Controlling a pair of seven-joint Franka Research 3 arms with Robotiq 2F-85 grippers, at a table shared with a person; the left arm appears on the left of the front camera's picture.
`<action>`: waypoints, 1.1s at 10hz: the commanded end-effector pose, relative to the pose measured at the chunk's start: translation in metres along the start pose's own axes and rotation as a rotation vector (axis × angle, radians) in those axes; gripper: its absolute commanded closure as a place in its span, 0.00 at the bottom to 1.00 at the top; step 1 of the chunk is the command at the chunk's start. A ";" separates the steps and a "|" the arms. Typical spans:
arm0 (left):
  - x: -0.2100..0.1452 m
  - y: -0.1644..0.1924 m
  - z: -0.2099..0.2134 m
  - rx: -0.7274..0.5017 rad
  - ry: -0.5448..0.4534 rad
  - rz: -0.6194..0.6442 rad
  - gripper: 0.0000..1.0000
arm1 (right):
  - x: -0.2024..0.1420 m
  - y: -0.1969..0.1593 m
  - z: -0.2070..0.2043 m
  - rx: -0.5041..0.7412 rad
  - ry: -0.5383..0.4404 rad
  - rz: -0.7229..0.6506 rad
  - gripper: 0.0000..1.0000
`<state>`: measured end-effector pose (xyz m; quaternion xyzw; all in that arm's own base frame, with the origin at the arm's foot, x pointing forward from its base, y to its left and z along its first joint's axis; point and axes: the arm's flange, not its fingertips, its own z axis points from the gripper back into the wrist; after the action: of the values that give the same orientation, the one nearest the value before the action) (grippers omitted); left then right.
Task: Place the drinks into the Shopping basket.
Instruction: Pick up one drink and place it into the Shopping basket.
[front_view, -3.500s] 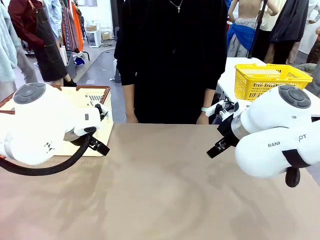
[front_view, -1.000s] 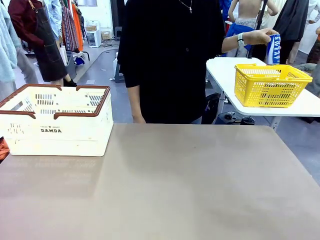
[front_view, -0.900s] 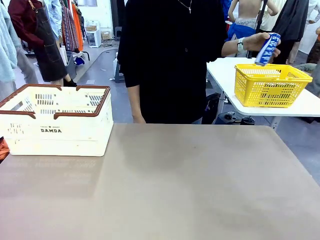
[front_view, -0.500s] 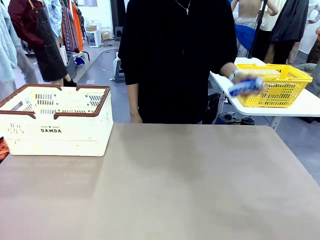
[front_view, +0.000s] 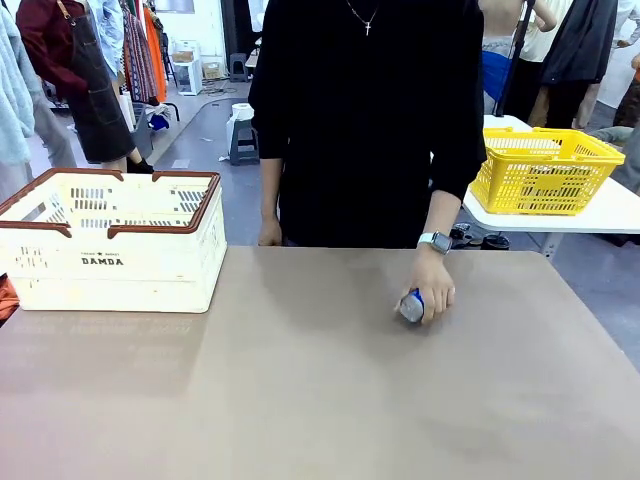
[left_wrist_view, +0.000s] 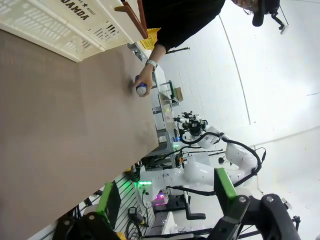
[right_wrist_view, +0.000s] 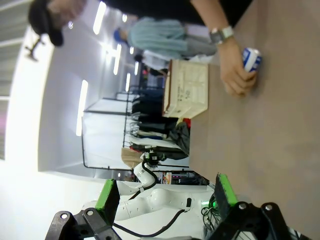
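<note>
Right wrist view shows can (right_wrist_view: 251, 59) well apart from right end effector (right_wrist_view: 165, 194)

Person's hand (front_view: 436, 288) around blue can (front_view: 411, 307) on table (front_view: 300, 400), cream basket (front_view: 120, 280) at left.

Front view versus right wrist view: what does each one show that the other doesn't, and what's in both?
Front view: the yellow basket on the white side table. Right wrist view: the right gripper, jaws open, holding nothing. Both: the person's hand on a blue-and-white can down on the brown table.
</note>
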<state>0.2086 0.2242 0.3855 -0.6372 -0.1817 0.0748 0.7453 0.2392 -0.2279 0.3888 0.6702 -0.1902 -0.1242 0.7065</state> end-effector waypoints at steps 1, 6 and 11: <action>0.000 0.000 0.000 -0.019 -0.012 -0.020 0.00 | -0.001 0.000 0.000 0.009 0.004 0.018 0.00; 0.000 0.000 0.000 -0.019 -0.012 -0.020 0.00 | -0.001 0.000 0.000 0.009 0.004 0.018 0.00; 0.000 0.000 0.000 -0.019 -0.012 -0.020 0.00 | -0.001 0.000 0.000 0.009 0.004 0.018 0.00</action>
<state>0.2085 0.2242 0.3855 -0.6371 -0.1822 0.0744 0.7452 0.2388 -0.2279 0.3890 0.6710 -0.1901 -0.1239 0.7059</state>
